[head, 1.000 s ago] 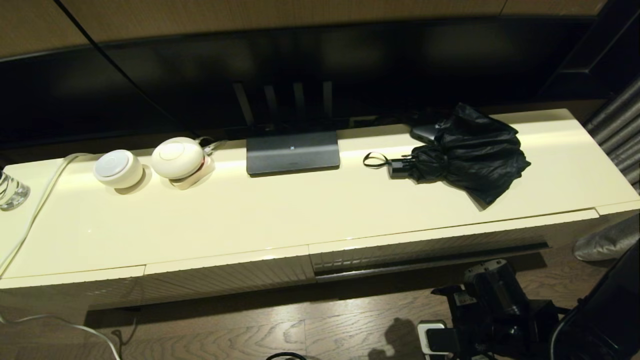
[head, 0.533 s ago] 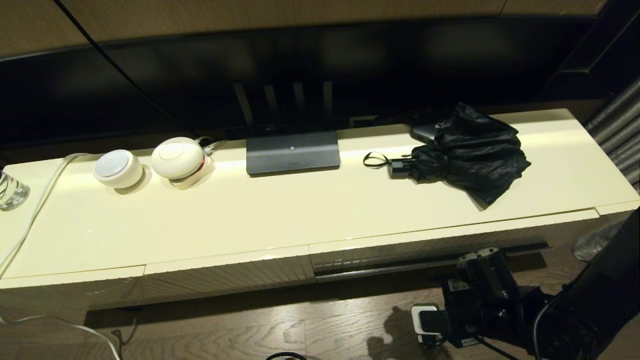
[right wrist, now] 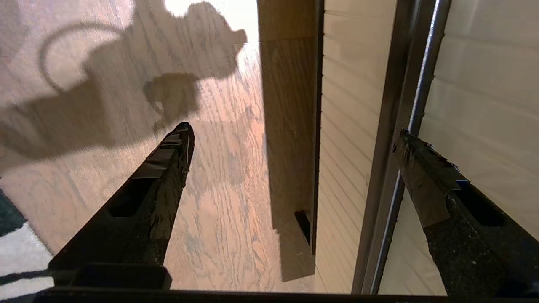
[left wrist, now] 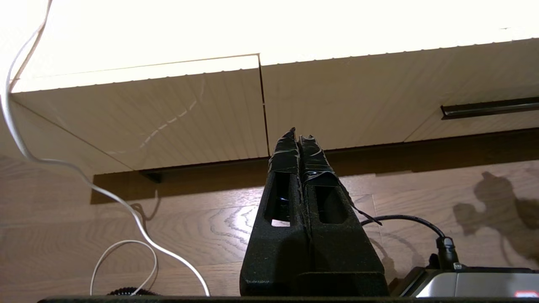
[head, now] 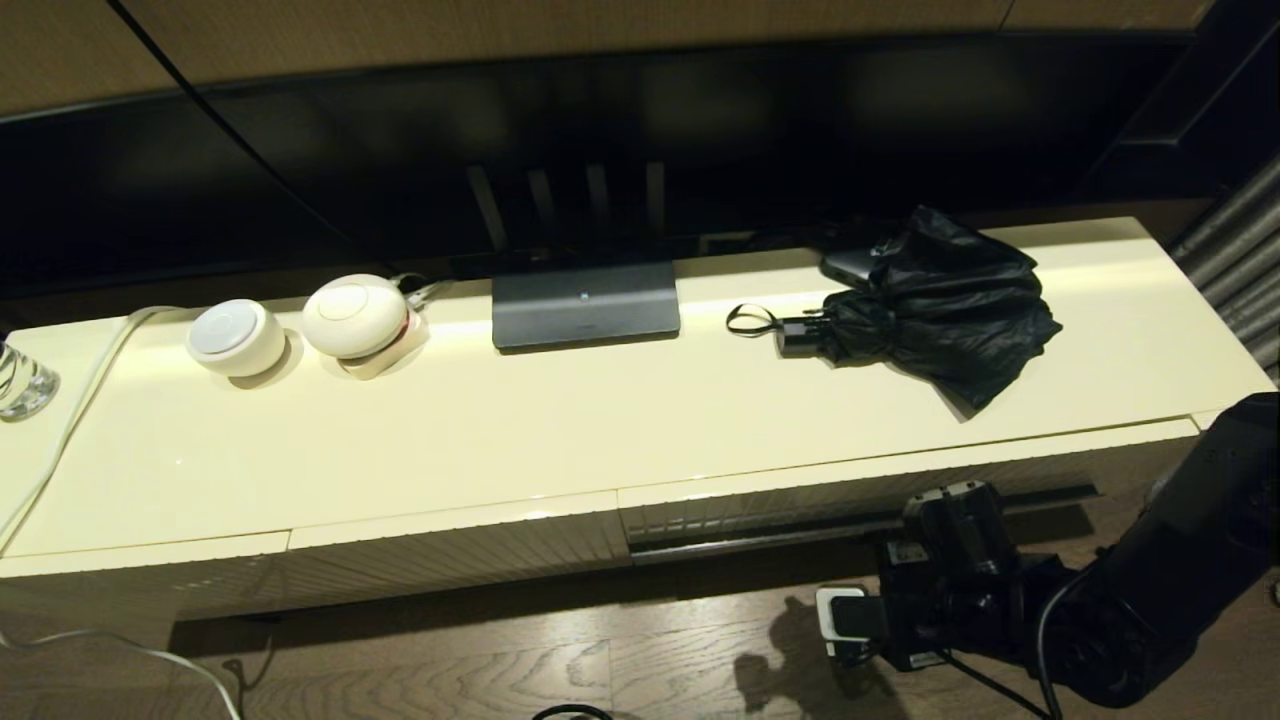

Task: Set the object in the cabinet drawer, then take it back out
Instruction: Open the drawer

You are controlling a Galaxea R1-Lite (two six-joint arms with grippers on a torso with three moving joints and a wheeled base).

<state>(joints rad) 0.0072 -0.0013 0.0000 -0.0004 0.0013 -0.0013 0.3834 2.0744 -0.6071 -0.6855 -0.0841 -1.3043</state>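
Note:
The object, a black folding umbrella, lies on the right part of the cream cabinet top, its handle and wrist loop pointing left. The cabinet drawer below it is closed; its dark bar handle runs along the ribbed front. My right gripper is low in front of the drawer, just short of the bar. In the right wrist view the right gripper is open, its fingertips still clear of the bar handle, nothing held. The left gripper is shut and empty, held well above the floor.
On the cabinet top stand a dark router with four antennas, two white round devices, a glass at far left and a small black box behind the umbrella. A white block sits on my right arm.
My right arm has come forward and slightly down, bringing its gripper to just short of the drawer's bar handle. The umbrella and the drawer have not moved.

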